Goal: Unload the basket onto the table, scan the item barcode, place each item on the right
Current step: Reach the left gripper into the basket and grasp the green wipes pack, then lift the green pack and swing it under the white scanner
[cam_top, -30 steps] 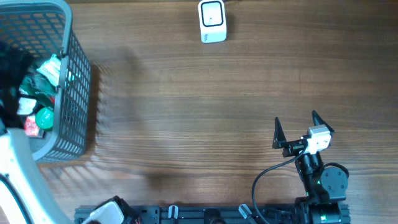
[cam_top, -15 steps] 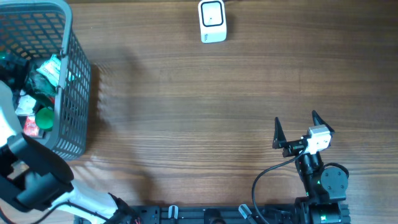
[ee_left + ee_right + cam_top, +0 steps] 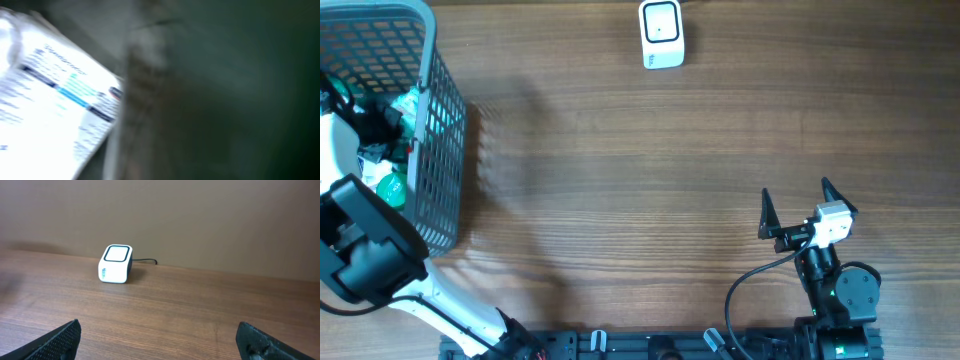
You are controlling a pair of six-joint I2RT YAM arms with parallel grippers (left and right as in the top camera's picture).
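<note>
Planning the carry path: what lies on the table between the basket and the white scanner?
Nothing: only bare wooden table between the basket and the scanner, as the overhead view shows.

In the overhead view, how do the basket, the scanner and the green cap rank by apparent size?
1. basket, clearly the largest.
2. scanner.
3. green cap, the smallest; it lies inside the basket and is partly hidden.

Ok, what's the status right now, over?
Left gripper shut, down in the basket among the items, hold unclear. Right gripper open, parked. Path from basket to scanner bare.
</note>
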